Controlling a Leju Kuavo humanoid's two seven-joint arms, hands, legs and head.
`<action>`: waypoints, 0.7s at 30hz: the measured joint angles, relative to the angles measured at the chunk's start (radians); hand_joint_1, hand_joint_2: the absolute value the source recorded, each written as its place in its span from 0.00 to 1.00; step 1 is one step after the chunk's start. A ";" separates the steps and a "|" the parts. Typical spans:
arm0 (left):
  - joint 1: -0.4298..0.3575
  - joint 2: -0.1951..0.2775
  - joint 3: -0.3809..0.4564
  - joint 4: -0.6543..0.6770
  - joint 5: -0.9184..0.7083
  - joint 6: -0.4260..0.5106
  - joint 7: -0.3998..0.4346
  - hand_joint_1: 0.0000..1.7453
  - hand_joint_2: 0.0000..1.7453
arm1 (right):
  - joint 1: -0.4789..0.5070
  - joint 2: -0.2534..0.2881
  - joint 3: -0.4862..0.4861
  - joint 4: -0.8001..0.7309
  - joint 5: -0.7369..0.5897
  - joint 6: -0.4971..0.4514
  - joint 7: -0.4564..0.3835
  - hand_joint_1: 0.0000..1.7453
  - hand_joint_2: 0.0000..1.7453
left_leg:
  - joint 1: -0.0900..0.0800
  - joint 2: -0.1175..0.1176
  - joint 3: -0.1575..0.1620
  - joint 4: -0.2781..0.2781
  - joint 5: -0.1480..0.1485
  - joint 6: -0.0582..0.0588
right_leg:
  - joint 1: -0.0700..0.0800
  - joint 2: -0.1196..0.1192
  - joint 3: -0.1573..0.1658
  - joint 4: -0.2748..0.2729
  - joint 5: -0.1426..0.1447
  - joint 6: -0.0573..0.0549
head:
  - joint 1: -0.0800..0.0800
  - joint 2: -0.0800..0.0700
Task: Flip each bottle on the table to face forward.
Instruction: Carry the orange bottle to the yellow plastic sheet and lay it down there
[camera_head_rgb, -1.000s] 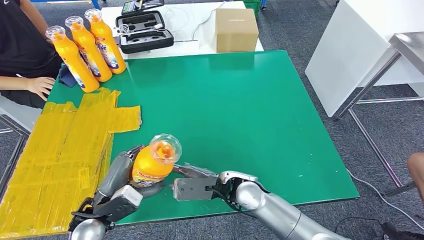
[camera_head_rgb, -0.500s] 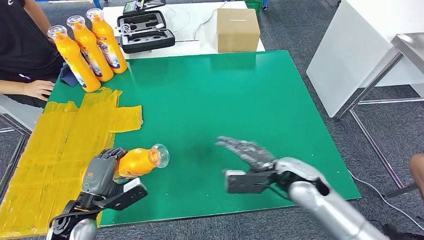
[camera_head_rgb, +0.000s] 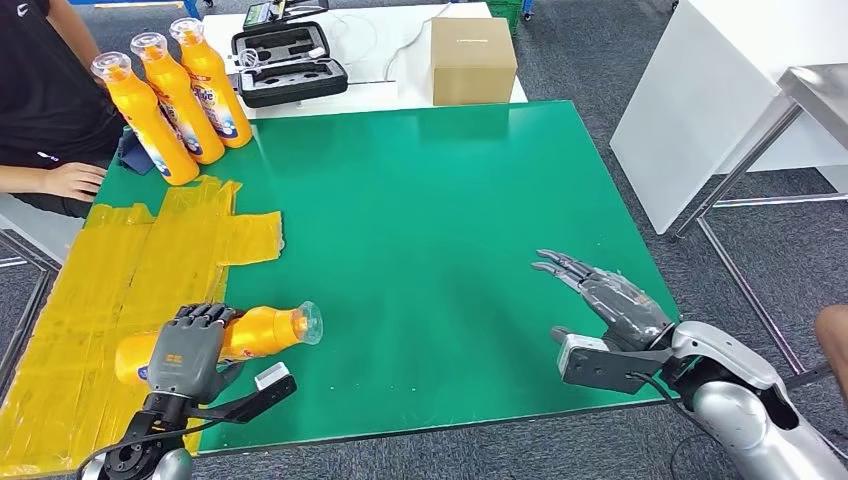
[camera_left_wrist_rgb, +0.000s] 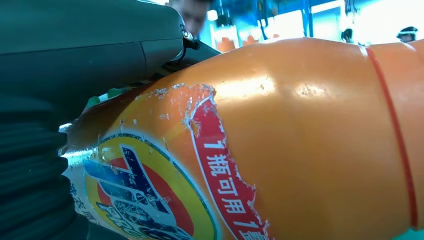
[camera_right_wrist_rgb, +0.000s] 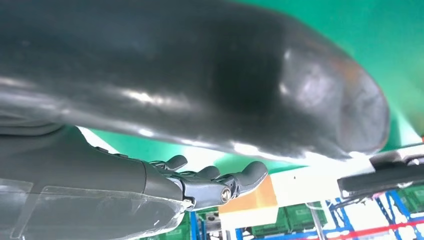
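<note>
An orange bottle (camera_head_rgb: 255, 332) is held lying on its side at the near left of the green tabletop (camera_head_rgb: 440, 200), over the edge of the yellow taped patch (camera_head_rgb: 110, 290), its clear cap pointing toward the middle of the tabletop. It is gripped around the body by the left hand (camera_head_rgb: 185, 350), whose fingers are wrapped over the upper side. In the left wrist view the printed label (camera_left_wrist_rgb: 200, 180) is seen close up, scuffed and torn along its edge. The right hand (camera_head_rgb: 610, 295) is held above the near right of the tabletop with fingers spread and nothing in it. Three more orange bottles (camera_head_rgb: 175, 95) stand upright at the far left corner, near a seated person's hand (camera_head_rgb: 70, 180). The bottle is judged to be stiff moulded plastic with a smooth, glossy skin, so some slip is to be expected; how full it is cannot be told. The wide labelled body is judged the better hold; the narrow neck and clear cap are best avoided.
</note>
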 joint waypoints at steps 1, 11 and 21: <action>-0.006 0.002 -0.004 0.011 -0.019 0.008 0.010 1.00 1.00 | 0.003 0.000 -0.009 -0.003 0.000 0.003 -0.001 0.00 0.00 | 0.000 0.000 0.000 0.000 0.000 0.000 | 0.000 0.000 0.000 0.000 0.000 0.000 | 0.000 0.000; -0.130 0.008 -0.047 0.142 -0.084 0.018 0.054 1.00 1.00 | 0.004 0.000 -0.019 -0.016 0.030 0.015 -0.013 0.00 0.00 | 0.000 -0.002 0.000 0.000 0.001 0.001 | 0.000 -0.001 0.001 0.000 0.000 0.001 | 0.000 0.000; -0.264 0.003 -0.086 0.298 -0.081 0.003 0.061 1.00 1.00 | 0.001 0.014 0.010 -0.016 0.033 0.015 -0.017 0.00 0.00 | 0.000 -0.001 0.000 0.000 0.001 0.001 | 0.000 0.000 0.001 0.000 0.001 0.001 | 0.000 0.000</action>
